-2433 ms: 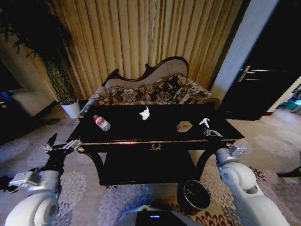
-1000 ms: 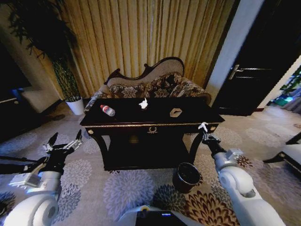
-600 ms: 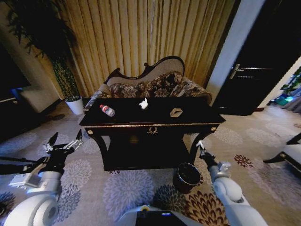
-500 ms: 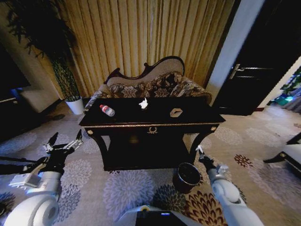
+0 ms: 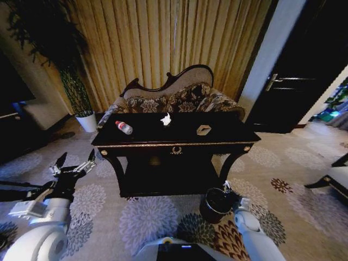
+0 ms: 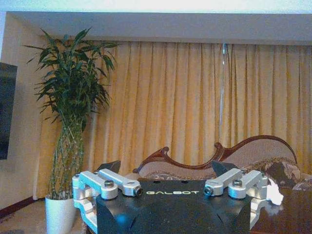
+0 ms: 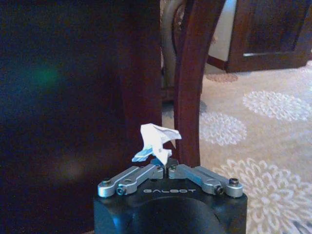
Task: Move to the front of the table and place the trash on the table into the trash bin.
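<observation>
In front of the dark glossy table [image 5: 217, 136], low over the patterned carpet [image 5: 147, 223], we see the right gripper [image 5: 226, 187] at the far rim of the round reddish-brown trash bin [image 5: 217, 204], which stands on the floor near the table's front right leg [image 5: 227, 163]. In the right wrist view, we find the fingertips of this gripper [image 7: 165, 169] closed together on a crumpled white wrapper scrap [image 7: 156, 140]; the scrap stands up from the pinch point, with the curved wooden leg [image 7: 192, 78] just behind it. From the head view we cannot tell whether the scrap is directly above the bin's black opening or just beside the rim.

On the tabletop we note three items, well apart from one another: a clear plastic bottle with a red cap [image 5: 124, 128] lying on its side toward the left end, a crumpled white tissue [image 5: 166, 119] near the middle at the back, and a small tan-brown cardboard piece toward the right. The tissue [image 6: 274, 193] also appears past the left gripper's fingers in the left wrist view.

The left gripper [image 5: 72, 166] hangs off the table's left front corner, clear of everything, its fingers [image 6: 108, 184] spread wide and empty. Behind the table stand a carved floral sofa [image 5: 174, 98], gold curtains [image 5: 163, 43] and a potted plant [image 5: 70, 87].
</observation>
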`<state>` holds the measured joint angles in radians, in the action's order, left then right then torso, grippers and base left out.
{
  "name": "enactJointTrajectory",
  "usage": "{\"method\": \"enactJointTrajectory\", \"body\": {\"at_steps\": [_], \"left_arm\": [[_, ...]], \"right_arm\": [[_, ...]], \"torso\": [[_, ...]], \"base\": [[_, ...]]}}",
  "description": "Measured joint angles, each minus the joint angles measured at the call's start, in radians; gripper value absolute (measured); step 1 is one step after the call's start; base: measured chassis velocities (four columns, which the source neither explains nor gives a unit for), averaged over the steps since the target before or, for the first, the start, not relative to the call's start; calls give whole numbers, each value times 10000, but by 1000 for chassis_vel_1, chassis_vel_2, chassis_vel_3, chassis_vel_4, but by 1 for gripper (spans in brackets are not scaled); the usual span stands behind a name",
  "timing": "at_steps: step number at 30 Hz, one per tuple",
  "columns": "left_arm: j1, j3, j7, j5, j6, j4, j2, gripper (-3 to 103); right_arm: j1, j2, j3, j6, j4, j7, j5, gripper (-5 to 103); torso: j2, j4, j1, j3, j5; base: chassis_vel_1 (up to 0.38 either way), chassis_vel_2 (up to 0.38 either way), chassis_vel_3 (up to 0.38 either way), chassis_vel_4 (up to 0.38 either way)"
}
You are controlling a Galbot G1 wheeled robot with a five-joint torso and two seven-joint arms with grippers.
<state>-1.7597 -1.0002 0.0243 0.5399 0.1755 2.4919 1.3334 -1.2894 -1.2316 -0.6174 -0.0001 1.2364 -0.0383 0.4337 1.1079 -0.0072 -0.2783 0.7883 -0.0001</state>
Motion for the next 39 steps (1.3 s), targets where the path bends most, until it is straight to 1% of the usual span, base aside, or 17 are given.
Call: {"method": "enactJointTrajectory", "body": {"at_steps": [10, 13, 15, 16, 21, 22, 23, 24, 25, 27, 28, 29, 30, 32, 33, 37, 39], "left_arm": [[16, -91, 3, 1, -8, 40, -15, 100], [26, -59, 3, 1, -13, 44, -10, 100], [25, -61, 3, 2, -13, 44, -14, 100], [26, -88, 3, 1, -16, 45, -28, 100], [8, -138, 13, 2, -103, 27, -47, 100], [-14, -165, 16, 6, -129, 12, -47, 100], [-39, -188, 17, 16, -143, 10, -46, 100], [-39, -188, 17, 16, -143, 10, -46, 100], [-58, -208, 18, 25, -154, 10, -34, 100], [-76, -220, 18, 35, -160, 10, -21, 100], [-91, -235, 18, 43, -165, 10, -15, 100], [-106, -268, 18, 58, -175, 12, -11, 100], [-106, -268, 18, 58, -175, 12, -11, 100], [-119, -366, 18, 157, -189, 21, -18, 100], [-119, -366, 18, 157, -189, 21, -18, 100], [-139, -432, 15, 232, -193, 37, -22, 100], [-147, -434, 12, 237, -198, 39, -15, 100]], "right_arm": [[48, -92, -50, 26, -206, 71, -116, -3], [-47, -42, -81, 26, -78, 83, -360, 12], [-64, -35, -94, 26, -47, 82, -386, 12], [-115, -17, -127, 26, 46, 83, -422, 22], [-176, -6, -161, 25, 174, 83, -431, 33], [-191, -6, -168, 24, 225, 83, -434, 38], [-197, -13, -175, 23, 262, 82, -444, 49], [-197, -13, -175, 23, 262, 82, -444, 49], [-202, -25, -179, 22, 294, 82, -474, 54], [-212, -39, -182, 20, 325, 82, -506, 54], [-221, -46, -185, 19, 345, 80, -525, 60], [-232, -53, -190, 17, 370, 78, -546, 71], [-232, -53, -190, 17, 370, 78, -546, 71], [-238, -47, -209, 13, 402, 72, -554, 82], [-238, -47, -209, 13, 402, 72, -554, 82], [-249, -14, -240, 9, 429, 68, -554, 97], [-257, -9, -247, 8, 436, 67, -552, 97]], "torso": [[1, 1, 0, 0, -1], [0, 0, 0, 0, 0], [0, 0, 0, 0, -1], [1, 0, 0, 0, 0], [1, 0, 1, 0, 0], [1, 0, 0, 0, 0], [1, 1, 0, 0, 0], [1, 1, 0, 0, 0], [1, 0, 0, -1, 0], [0, 1, 0, 0, 0], [0, 1, 0, 0, 0], [1, 1, 0, 0, 0], [1, 1, 0, 0, 0], [1, 1, 0, -1, 0], [1, 1, 0, -1, 0], [1, 0, 1, 0, 0], [1, 0, 0, 0, 0]], "base": [[0, 0, 0, 0], [0, 0, 0, 0], [0, 0, 0, 0], [0, 0, 0, 0], [0, 0, 0, 0], [0, 0, 0, 0], [0, 0, 0, 0], [0, 0, 0, 0], [0, 0, 0, 0], [0, 0, 0, 0], [0, 0, 0, 0], [0, 0, 0, 0], [0, 0, 0, 0], [0, 0, 0, 0], [0, 0, 0, 0], [0, 0, 0, 0], [0, 0, 0, 0]]}}
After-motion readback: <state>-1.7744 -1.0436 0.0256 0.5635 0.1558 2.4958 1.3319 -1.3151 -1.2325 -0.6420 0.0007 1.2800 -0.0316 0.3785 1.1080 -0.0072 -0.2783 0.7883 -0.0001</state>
